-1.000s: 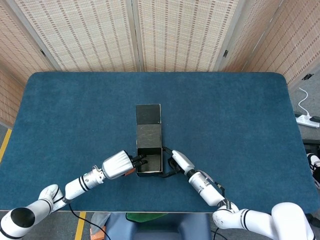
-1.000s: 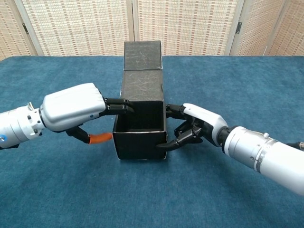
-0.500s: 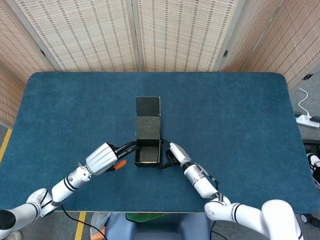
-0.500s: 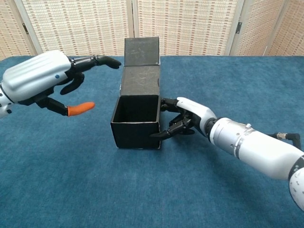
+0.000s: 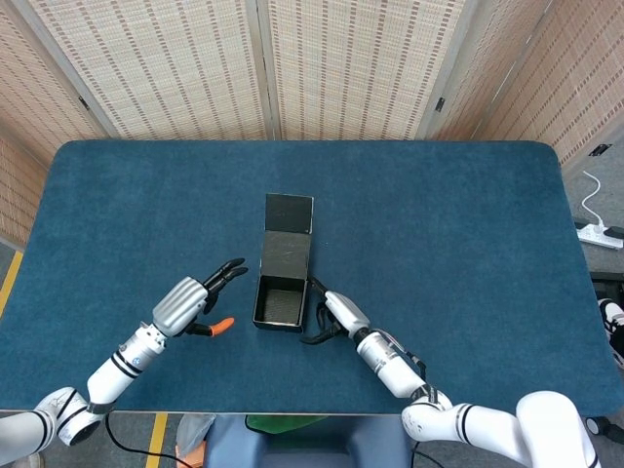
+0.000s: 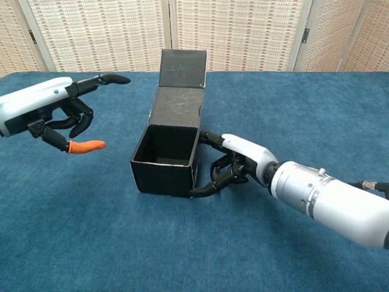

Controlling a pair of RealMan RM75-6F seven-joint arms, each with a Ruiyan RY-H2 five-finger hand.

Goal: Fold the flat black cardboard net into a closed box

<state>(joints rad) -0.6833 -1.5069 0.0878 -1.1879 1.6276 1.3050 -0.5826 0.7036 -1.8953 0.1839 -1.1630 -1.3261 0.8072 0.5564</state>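
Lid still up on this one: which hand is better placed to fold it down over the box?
Probably the left hand: it is free, raised beside the box, fingers apart, near the upright lid. The right hand is low against the box's side, likely steadying it.

Box [image 5: 282, 297] btwn hands, on table [image 5: 439, 224]

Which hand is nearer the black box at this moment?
Right. The right hand is against the black box's right wall, its fingers touching the near corner. The left hand hovers apart from the box on its left side, holding nothing.
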